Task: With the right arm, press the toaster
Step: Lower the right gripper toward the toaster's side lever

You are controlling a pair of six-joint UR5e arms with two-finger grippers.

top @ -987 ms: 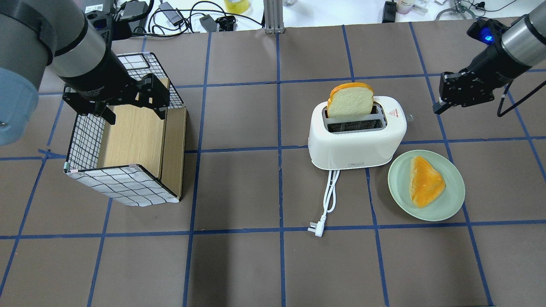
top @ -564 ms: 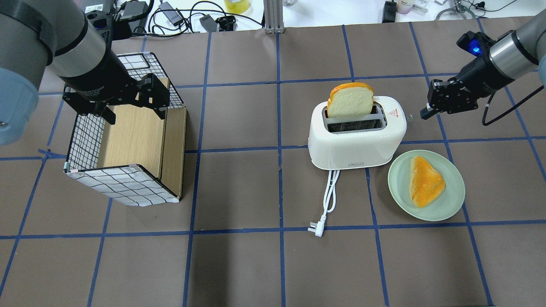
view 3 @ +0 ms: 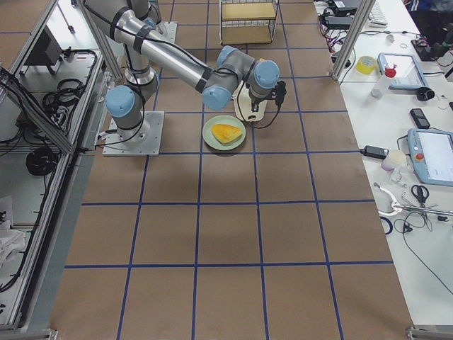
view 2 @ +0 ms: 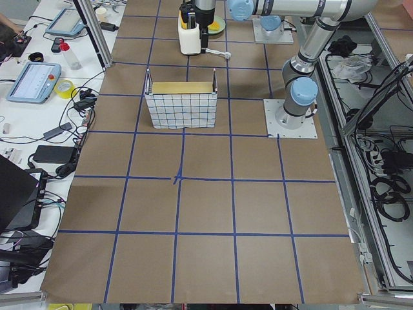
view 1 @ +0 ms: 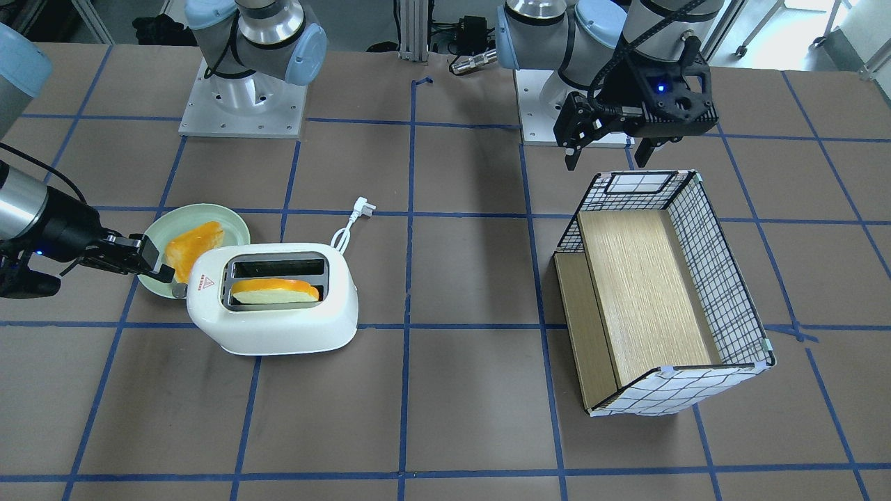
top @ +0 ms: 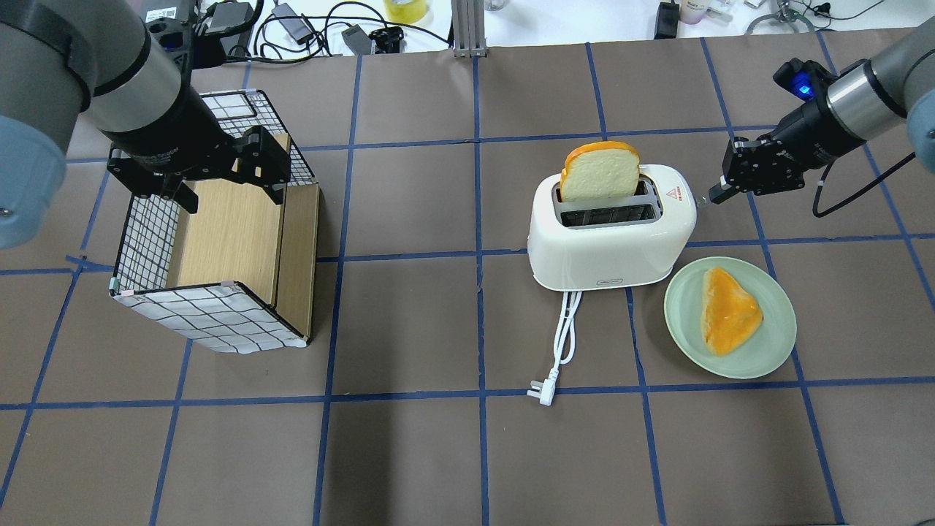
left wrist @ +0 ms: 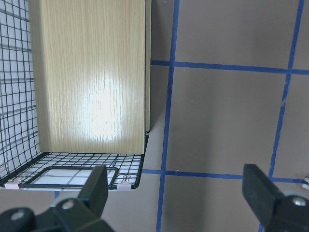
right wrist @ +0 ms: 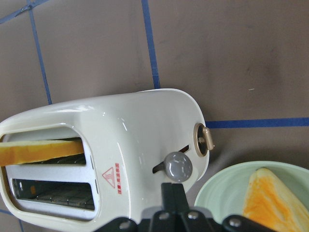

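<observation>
- Front-facing view: I see the toaster standing on the brown counter, on the robot's right half. A bread slice sits in the slot farther from the robot. The right gripper comes in low, its fingers pressed together with nothing between them, and its tip is just beside the toaster's sticker end. A green plate carrying a toast piece lies just behind the toaster. The left gripper hangs over the robot-side edge of a wire basket, its fingers spread wide and empty.
- Overhead view: the slice stands tall out of its slot. The right fingers' tip is right at the toaster's end, but I cannot tell whether they touch. A white cord runs toward the robot, and its plug lies loose on the counter.
- Left side view: the toaster is small at the far end, beyond the basket. I cannot read the fingers there.
- Right side view: the right arm reaches across to the toaster, with the plate just beside it.
- Left wrist view: both fingers sit far apart at the bottom corners, above the basket's wire edge and the counter beside it.
- Right wrist view: the closed fingers point at the grey lever button in its slot on the toaster's end, tip just short of it. A small metal dial sits beside the button.
</observation>
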